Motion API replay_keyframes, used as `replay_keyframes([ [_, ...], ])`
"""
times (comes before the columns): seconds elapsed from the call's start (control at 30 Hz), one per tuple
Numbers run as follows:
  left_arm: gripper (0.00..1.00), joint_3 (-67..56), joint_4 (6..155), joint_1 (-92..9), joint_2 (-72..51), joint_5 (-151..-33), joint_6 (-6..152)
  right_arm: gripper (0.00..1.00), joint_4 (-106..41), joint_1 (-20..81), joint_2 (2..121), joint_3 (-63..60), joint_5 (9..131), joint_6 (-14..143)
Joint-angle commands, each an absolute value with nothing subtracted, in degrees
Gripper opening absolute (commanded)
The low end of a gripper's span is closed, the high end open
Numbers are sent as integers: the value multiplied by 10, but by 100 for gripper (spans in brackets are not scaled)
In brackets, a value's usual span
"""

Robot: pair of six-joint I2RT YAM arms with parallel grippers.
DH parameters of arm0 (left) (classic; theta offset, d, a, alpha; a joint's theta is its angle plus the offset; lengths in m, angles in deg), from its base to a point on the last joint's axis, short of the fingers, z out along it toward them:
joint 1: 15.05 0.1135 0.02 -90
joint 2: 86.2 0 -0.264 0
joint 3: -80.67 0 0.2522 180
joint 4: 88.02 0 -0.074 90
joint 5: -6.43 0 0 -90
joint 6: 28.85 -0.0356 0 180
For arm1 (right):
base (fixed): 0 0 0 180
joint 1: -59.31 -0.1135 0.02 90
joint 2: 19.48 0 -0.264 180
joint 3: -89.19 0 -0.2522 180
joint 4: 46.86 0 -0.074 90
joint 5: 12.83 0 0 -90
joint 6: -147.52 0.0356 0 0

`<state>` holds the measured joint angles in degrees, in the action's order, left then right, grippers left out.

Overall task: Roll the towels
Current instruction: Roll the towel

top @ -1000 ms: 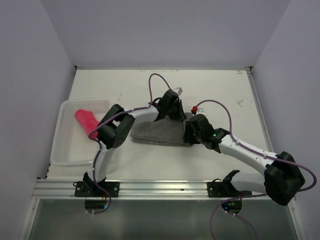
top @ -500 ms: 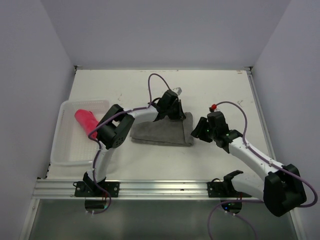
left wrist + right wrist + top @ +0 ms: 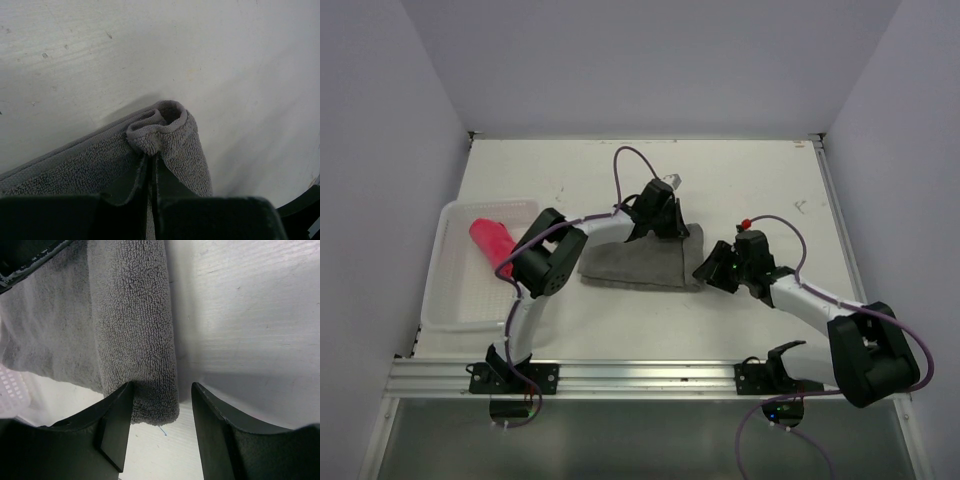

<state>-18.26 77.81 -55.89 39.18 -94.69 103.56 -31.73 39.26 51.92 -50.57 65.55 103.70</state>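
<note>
1. grey towel [image 3: 635, 262]: lies flat in the middle of the white counter [image 3: 760, 180], with its right edge turned over into a narrow roll (the rest is unrolled).
2. left fingers [image 3: 142, 175]: pressed together on the far right corner of the grey towel, pinching the curled end of the roll, as the left wrist view shows.
3. right fingers [image 3: 116, 425]: spread apart and low over the counter at the near right corner of the grey towel. the near end of the roll lies between them, and contact cannot be told.
4. pink towel [image 3: 492, 243]: a tight bright roll lying aslant in the far part of the white perforated basket [image 3: 470, 295].
5. the basket stands at the left edge of the counter, well apart from the grey towel.
</note>
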Motion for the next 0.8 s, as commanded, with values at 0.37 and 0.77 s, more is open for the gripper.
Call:
replay_keyframes([
  [0.37, 0, -164, 772, -548, 368, -929, 1022, 54, -349, 395, 500, -510, 648, 1050],
  [0.77, 0, -158, 772, -545, 368, -925, 1025, 53, -436, 395, 555, -534, 604, 1059],
])
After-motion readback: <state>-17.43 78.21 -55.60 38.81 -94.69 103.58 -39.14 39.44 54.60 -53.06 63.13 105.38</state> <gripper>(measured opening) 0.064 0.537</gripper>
